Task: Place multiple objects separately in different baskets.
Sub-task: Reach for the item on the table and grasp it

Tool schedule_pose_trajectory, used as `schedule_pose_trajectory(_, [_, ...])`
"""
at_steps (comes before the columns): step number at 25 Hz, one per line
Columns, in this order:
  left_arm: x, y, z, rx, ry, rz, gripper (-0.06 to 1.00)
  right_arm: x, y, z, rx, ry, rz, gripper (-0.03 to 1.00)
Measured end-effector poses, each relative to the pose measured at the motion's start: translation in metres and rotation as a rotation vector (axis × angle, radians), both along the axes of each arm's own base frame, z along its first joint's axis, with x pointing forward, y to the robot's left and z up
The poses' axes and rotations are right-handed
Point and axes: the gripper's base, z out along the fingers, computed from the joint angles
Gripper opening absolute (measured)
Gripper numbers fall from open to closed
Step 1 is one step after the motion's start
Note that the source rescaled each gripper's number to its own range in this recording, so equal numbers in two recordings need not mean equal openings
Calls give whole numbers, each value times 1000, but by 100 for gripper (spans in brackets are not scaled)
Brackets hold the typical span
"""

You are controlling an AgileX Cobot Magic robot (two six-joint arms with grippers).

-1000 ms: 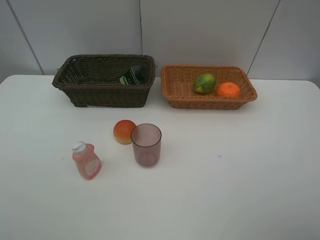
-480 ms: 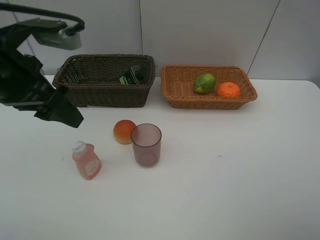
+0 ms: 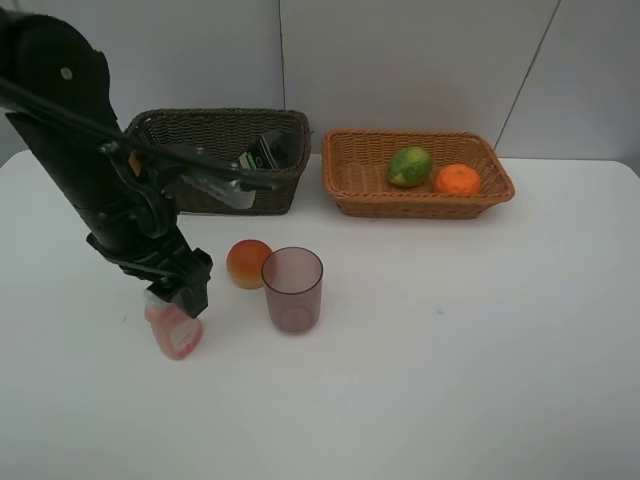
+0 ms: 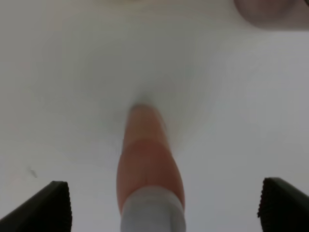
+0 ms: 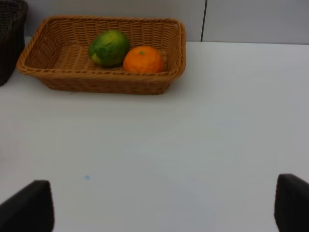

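The pink bottle (image 3: 176, 335) with a white cap stands upright on the white table. My left gripper (image 3: 180, 293) hangs right over its cap end. In the left wrist view the bottle (image 4: 147, 159) sits between the open fingers (image 4: 50, 208), which stand apart from it. The red-orange peach (image 3: 248, 263) and the purple cup (image 3: 292, 290) stand just right of it. The dark pump bottle (image 3: 270, 150) lies in the dark brown basket (image 3: 180, 185). The lime (image 3: 409, 166) and the orange (image 3: 458, 180) lie in the tan basket (image 3: 360, 205). My right gripper (image 5: 159, 208) is open and empty, facing the tan basket (image 5: 101, 84).
The left arm (image 3: 90, 170) stands in front of the dark basket's left part. A grey panelled wall runs behind both baskets. The cup's rim shows at one corner of the left wrist view (image 4: 270, 12).
My left arm has come in from the left and dropped down over the pink bottle. The objects and baskets have not moved.
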Motion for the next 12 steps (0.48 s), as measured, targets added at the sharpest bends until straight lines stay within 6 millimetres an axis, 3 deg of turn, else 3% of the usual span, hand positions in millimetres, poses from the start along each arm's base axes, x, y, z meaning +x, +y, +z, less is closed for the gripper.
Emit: schedule_pose_trajectory(12, [2,-3,-42,84,66,-41,100,0,0,0,0,0,0,98])
